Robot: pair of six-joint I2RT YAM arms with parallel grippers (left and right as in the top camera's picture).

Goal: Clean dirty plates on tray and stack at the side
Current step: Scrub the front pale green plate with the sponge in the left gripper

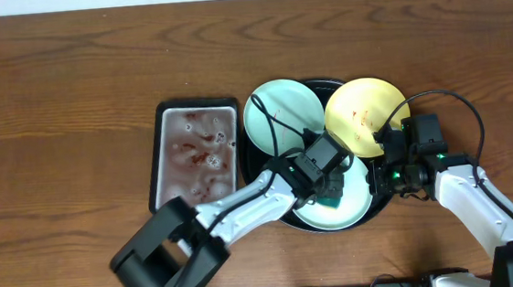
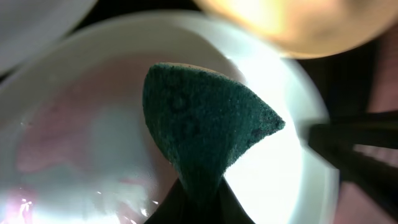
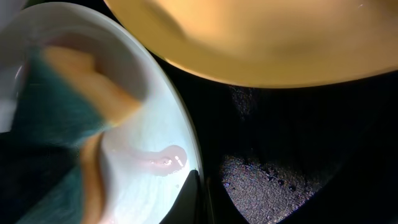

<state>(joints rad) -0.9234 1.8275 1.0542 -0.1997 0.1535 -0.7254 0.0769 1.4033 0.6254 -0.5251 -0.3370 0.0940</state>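
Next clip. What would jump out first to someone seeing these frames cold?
The green sponge in the left end effector, set on the nearer mint plate on the black tray, fills the left wrist view. Behind it the yellow plate shows red smears, and a red-stained metal pan lies left of the tray. The right end effector sits at the mint plate's right rim.

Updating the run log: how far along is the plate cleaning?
Done: nothing; no plate is stacked on the tabletop. In hand: left gripper scrubs the near mint plate with a green sponge; right gripper appears to pinch its rim. Left: yellow plate shows red smears, far mint plate sits on the tray; all three need stacking.
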